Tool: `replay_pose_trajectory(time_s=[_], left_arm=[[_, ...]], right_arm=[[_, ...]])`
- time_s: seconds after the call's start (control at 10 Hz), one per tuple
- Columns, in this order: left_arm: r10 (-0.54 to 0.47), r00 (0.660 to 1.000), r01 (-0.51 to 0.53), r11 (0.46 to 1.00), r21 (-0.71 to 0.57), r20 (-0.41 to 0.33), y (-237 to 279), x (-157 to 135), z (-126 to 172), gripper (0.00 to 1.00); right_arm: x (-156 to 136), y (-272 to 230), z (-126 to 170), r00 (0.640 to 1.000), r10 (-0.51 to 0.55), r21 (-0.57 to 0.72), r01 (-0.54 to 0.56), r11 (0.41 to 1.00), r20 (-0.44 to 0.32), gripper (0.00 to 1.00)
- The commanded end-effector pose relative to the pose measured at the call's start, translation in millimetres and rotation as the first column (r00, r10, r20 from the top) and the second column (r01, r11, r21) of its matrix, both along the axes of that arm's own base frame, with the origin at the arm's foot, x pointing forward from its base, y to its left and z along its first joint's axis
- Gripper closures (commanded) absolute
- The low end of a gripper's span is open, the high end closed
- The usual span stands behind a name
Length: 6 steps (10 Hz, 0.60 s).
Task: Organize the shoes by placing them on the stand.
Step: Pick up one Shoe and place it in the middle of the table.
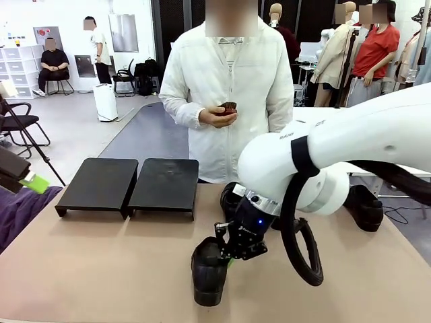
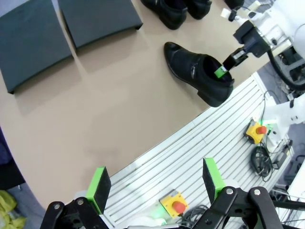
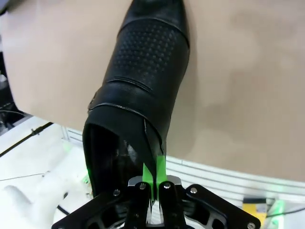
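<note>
My right gripper (image 1: 232,259) is shut on the heel collar of a black leather shoe (image 1: 207,272) near the table's front edge. In the right wrist view its green pads (image 3: 160,172) pinch the rim of that shoe (image 3: 145,76), whose toe points away and whose heel is near the edge. Whether the sole rests on the table I cannot tell. The left wrist view shows the same shoe (image 2: 198,71) held by my right gripper (image 2: 220,71). My left gripper (image 2: 155,179) hangs open and holds nothing, out past the table's edge. The stand (image 1: 128,185), two black panels, is bare.
Two more shoes (image 2: 171,10) lie at the far side near the person, and another (image 1: 364,206) sits at the right behind my right arm. The person holds a small dark object (image 1: 227,108). Purple cloth (image 1: 20,208) lies at the left edge.
</note>
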<state>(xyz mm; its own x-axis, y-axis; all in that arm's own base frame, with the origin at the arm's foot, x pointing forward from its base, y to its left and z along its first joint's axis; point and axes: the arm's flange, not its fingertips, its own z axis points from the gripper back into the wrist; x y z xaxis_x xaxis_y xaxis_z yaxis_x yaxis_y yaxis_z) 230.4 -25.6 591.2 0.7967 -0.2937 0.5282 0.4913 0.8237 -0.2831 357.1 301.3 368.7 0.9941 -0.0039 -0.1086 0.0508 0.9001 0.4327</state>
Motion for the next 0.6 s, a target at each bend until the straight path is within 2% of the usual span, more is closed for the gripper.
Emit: replay_pose_trajectory(time_s=[0.0,0.2,0.4,0.5], left_arm=[[-0.016,1.0,0.016,1.0,-0.015,0.001,1,1,1,0.0],[-0.016,1.0,0.016,1.0,-0.015,0.001,1,1,1,0.0],[-0.016,1.0,0.016,1.0,-0.015,0.001,1,1,1,0.0],[-0.016,1.0,0.016,1.0,-0.015,0.001,1,1,1,0.0]], right_arm=[[16,8,-3,0.996,0.056,-0.018,-0.055,0.998,0.066,1.0],[25,7,-13,0.993,0.067,-0.009,-0.067,0.998,0.093,1.0],[26,6,-14,0.995,0.064,0.003,-0.065,0.998,0.07,1.0],[26,6,-14,0.997,0.069,0.023,-0.07,0.997,0.045,0.9]])
